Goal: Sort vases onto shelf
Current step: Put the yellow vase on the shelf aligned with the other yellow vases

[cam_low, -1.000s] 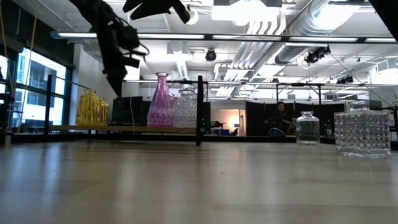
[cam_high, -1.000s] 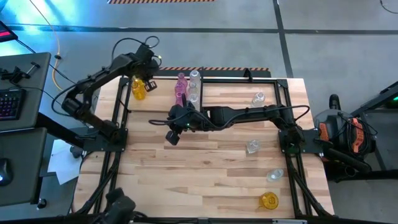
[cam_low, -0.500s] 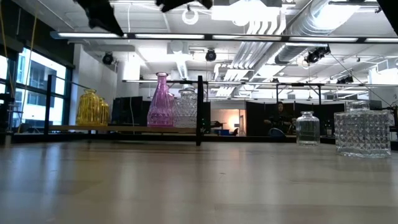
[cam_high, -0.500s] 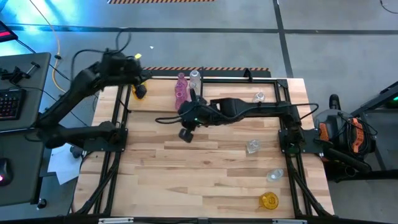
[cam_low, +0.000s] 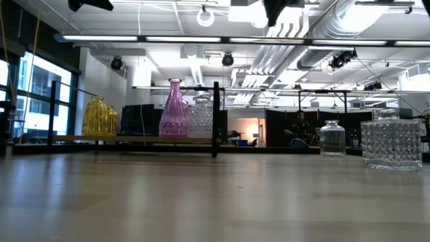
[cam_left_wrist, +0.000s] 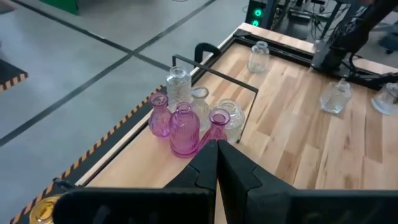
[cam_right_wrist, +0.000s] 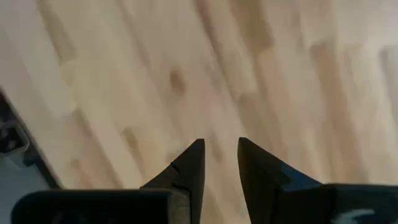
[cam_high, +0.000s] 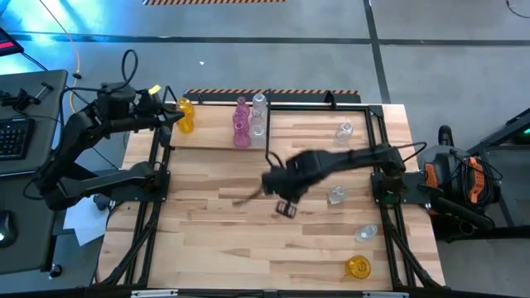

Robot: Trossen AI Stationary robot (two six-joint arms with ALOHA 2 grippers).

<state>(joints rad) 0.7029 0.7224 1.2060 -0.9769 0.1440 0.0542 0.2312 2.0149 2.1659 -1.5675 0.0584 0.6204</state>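
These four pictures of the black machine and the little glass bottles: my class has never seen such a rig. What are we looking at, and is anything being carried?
Two dark robot arms work at a pale butcher-block wooden table. One camera looks straight down, one sits at table height, and one rides on each wrist. The left end effector is shut, near the small amber glass vase on the low black-framed wooden shelf, beside pink glass vases. The right end effector is open over bare wood. Neither carries anything. Clear glass vases wait unsorted.

Two dark arms point(cam_high: 339, 161) (black cables looped) with pointed black fingers point(cam_right_wrist: 189, 171).
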